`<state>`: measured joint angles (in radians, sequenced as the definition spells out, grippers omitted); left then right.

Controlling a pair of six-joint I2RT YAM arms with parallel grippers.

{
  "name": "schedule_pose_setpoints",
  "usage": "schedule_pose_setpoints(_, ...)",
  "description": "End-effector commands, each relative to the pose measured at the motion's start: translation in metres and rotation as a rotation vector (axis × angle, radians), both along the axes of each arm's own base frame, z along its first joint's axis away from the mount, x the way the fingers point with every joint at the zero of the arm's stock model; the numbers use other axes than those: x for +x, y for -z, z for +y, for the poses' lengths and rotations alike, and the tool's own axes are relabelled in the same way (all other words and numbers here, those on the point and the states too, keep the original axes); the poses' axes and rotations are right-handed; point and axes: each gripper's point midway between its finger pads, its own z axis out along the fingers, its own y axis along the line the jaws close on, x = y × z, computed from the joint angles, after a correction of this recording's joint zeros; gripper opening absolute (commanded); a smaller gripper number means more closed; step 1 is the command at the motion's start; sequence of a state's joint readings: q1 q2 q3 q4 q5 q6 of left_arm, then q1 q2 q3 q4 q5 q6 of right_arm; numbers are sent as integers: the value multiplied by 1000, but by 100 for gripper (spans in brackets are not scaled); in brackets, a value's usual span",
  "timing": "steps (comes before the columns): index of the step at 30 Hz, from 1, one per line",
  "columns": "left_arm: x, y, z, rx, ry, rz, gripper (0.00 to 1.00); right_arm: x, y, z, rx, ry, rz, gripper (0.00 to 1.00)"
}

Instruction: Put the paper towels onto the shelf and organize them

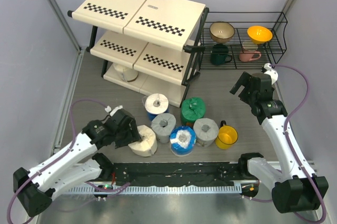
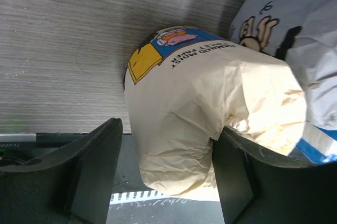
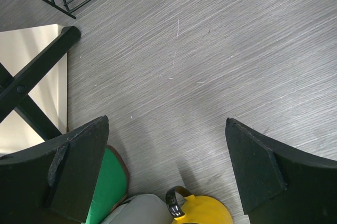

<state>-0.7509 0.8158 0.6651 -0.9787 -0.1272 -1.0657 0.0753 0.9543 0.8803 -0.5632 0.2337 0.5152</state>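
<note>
A cream paper towel roll [image 1: 143, 141] stands at the front left of a cluster of rolls; it also fills the left wrist view [image 2: 210, 124]. My left gripper [image 1: 134, 135] [image 2: 166, 182] is open and straddles it; the right finger [image 2: 247, 182] touches the wrapper and the left finger [image 2: 89, 171] stands apart. The other rolls are two blue-and-white [image 1: 156, 104] [image 1: 182, 140], two grey [image 1: 164, 126] [image 1: 205, 132] and one green [image 1: 192, 111]. Another cream roll [image 1: 126, 72] sits on the bottom tier of the shelf [image 1: 139, 11]. My right gripper [image 1: 241, 88] [image 3: 168, 176] is open and empty, above the table to the right of the cluster.
A yellow mug [image 1: 227, 136] [image 3: 210, 213] stands against the right grey roll. A black wire rack [image 1: 279, 21] with bowls and cups stands at the back right. A shelf leg [image 3: 37, 71] shows in the right wrist view.
</note>
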Motion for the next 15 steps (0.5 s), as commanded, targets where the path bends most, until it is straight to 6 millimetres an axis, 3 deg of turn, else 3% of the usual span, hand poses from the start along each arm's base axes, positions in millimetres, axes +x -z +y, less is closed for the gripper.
schedule_pose_setpoints(1, 21, -39, -7, -57, -25, -136, 69, 3, -7, -2, -14, 1, -34, 97)
schedule_pose_setpoints(6, 39, -74, -13, -109, -47, -248, 65, 1, -4, -2, -12, 3, -27, 97)
schedule_pose_setpoints(10, 42, -66, -19, -68, -16, -200, 66, 0, -4, -2, -16, -4, -27, 97)
schedule_pose_setpoints(15, 27, -51, -14, -55, 8, -137, 66, -2, -5, -6, -37, 6, -29, 97)
